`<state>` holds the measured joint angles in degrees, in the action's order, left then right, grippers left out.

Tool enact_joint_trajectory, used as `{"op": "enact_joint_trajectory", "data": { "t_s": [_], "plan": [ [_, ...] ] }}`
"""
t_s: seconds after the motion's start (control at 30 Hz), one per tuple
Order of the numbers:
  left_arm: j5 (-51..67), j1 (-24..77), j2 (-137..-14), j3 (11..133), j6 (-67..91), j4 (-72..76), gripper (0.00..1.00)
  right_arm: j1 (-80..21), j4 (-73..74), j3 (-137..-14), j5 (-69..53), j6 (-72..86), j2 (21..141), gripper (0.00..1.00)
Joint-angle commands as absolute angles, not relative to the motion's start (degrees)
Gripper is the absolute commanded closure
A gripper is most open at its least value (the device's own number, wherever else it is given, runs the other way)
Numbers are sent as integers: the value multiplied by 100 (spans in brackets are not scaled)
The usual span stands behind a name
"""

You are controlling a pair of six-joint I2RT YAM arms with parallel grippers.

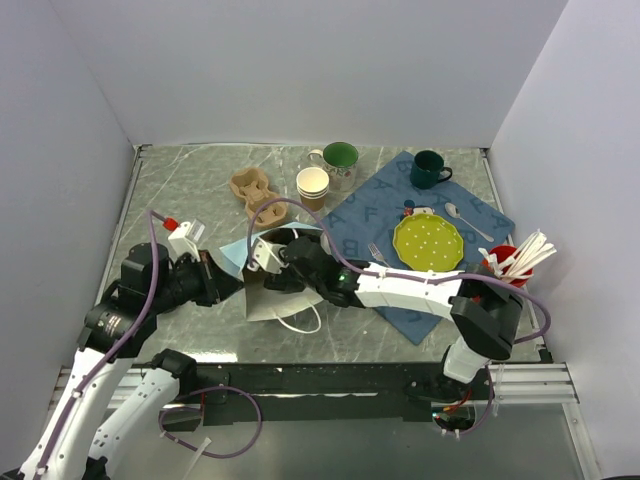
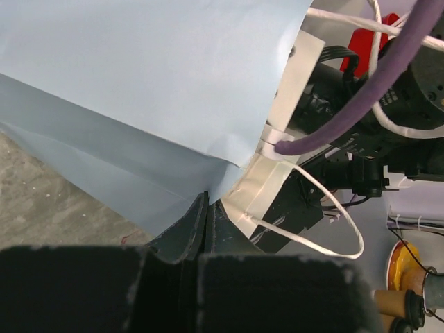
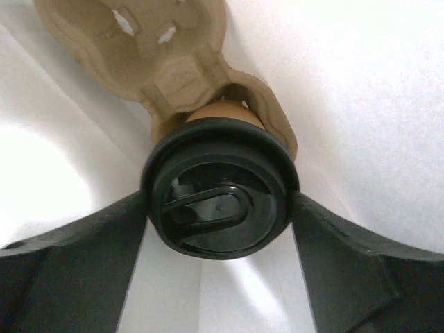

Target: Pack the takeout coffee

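The takeout coffee [image 3: 218, 201] stands lid toward the right wrist camera, a brown cup under a round black lid. It sits in a pulp cup carrier [image 3: 159, 48] inside the pale blue paper bag [image 2: 139, 90], which stands upright. My right gripper [image 3: 220, 201] reaches into the bag's mouth [image 1: 285, 265]. Its fingers [image 3: 90, 243] flank the lid on both sides. Their tips run behind the lid's rim, so contact with the cup is hidden. My left gripper [image 2: 207, 208] is shut on the bag's edge at the bag's left side [image 1: 230, 278].
Behind the bag stand a second pulp carrier [image 1: 255, 193], a stack of lidless paper cups [image 1: 313, 185] and a green mug [image 1: 340, 157]. The blue mat [image 1: 380, 215] holds a dark teal mug [image 1: 430, 168], green plate [image 1: 428, 241], spoon [image 1: 465, 220] and fork [image 1: 378, 254]; the red cutlery cup [image 1: 510, 262] stands off its right edge.
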<state>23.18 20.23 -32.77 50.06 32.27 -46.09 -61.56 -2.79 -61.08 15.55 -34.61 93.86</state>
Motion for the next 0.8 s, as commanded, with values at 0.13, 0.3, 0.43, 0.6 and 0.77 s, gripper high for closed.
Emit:
{"op": "enact_joint_trajectory", "data": {
  "t_s": [0.13,0.3,0.43,0.6,0.77],
  "plan": [
    [2611,2057,-3410,5150,3147,-4526,99,-6003,-71,-6038,1608,-3164,8781,4],
    [2610,2048,-3472,5159,3155,-4448,99,-5915,369,-6161,1556,-3050,8623,5],
    [2628,2048,-3498,5115,3225,-4324,99,-5889,667,-6161,1529,-3006,8491,3],
    [2637,2048,-3621,5133,3243,-4245,99,-5880,843,-6161,1486,-3050,8323,0],
    [2681,2048,-3726,5124,3287,-4149,99,-5880,1089,-6275,1327,-3067,8262,4]
  ]
}}
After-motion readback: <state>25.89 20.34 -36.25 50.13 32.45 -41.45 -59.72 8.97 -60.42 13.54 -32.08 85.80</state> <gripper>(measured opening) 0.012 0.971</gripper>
